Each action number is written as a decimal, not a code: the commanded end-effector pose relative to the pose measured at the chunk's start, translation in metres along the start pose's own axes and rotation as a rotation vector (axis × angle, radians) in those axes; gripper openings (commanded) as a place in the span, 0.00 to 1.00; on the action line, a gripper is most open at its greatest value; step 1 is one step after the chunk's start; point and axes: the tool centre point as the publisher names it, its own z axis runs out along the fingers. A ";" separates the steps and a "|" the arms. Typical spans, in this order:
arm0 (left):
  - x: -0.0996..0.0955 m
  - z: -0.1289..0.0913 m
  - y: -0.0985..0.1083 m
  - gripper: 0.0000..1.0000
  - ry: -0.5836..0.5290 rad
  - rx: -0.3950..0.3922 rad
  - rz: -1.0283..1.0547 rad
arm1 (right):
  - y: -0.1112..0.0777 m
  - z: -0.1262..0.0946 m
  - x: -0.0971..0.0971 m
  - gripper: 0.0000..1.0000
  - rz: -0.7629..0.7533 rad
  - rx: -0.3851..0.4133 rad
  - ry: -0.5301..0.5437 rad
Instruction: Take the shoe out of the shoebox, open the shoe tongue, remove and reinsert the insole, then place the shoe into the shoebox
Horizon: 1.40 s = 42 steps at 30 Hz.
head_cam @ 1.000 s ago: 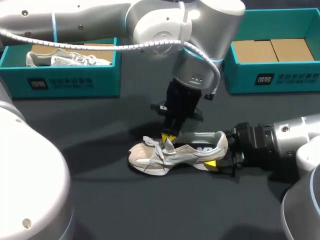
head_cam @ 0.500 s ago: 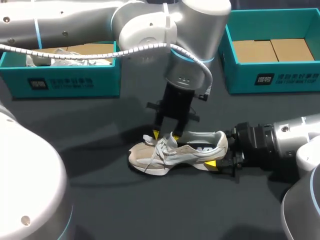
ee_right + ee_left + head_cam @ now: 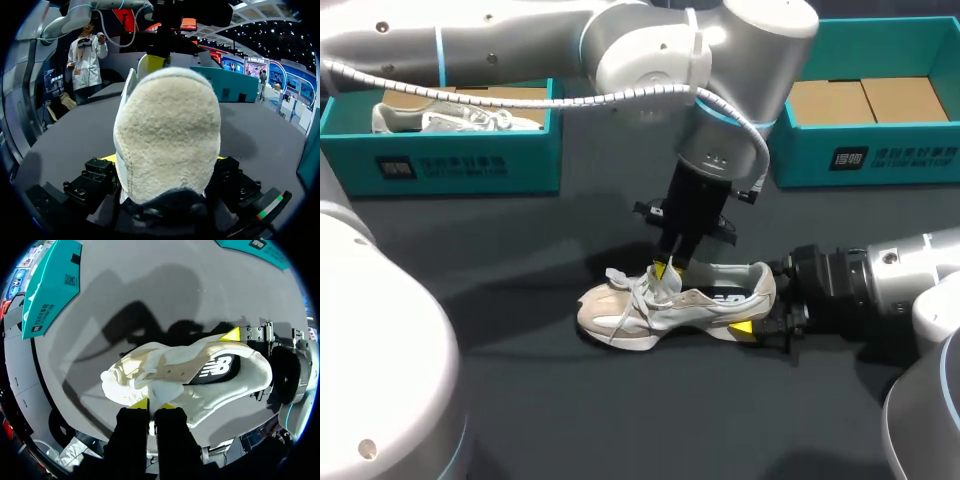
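Left fingers point(image 3: 662, 268) stand narrow, their yellow tips close together and pinched from two sides on a white fold at the top of the shoe tongue point(image 3: 667, 283), just below the middle of the head view; their arm enters from the upper left and hangs nearly straight down over it. From the left wrist, the same tips point(image 3: 141, 403) sit on either side of that pale fold, with the shoe point(image 3: 200, 375) stretching ahead of them and the laces point(image 3: 131, 385) bunched just beside. The shoe point(image 3: 660, 305) lies on the dark tabletop point(image 3: 570, 400) in the lower middle of the frame, toe toward the left and heel toward the right. Right fingers point(image 3: 744, 327) come in low from the right edge and hold the heel between them, one yellow tip showing against the near side of the sole and the other hidden behind the heel. From the right wrist, the fuzzy heel point(image 3: 167, 135) fills the gap between those fingers, with a sliver of yellow on each side. One teal shoebox point(image 3: 450, 160) stands at the upper left with a second shoe point(image 3: 440, 118) inside; another teal shoebox point(image 3: 865, 155) at the upper right shows brown cardboard point(image 3: 865, 100). Both boxes are well apart from the held shoe.
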 end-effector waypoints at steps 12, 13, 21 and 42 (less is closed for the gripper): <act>-0.078 0.012 0.022 0.00 0.313 0.080 -0.144 | -0.001 0.001 0.000 0.00 0.000 0.004 0.001; -0.080 0.013 0.021 0.00 0.316 0.078 -0.146 | -0.001 0.001 0.000 0.00 0.000 0.004 0.001; -0.084 0.041 0.011 0.00 0.267 0.074 -0.193 | -0.001 0.001 0.000 0.00 0.000 0.004 0.001; -0.114 0.069 0.006 0.48 0.028 0.100 -0.152 | -0.001 0.001 0.000 0.00 0.000 0.004 0.001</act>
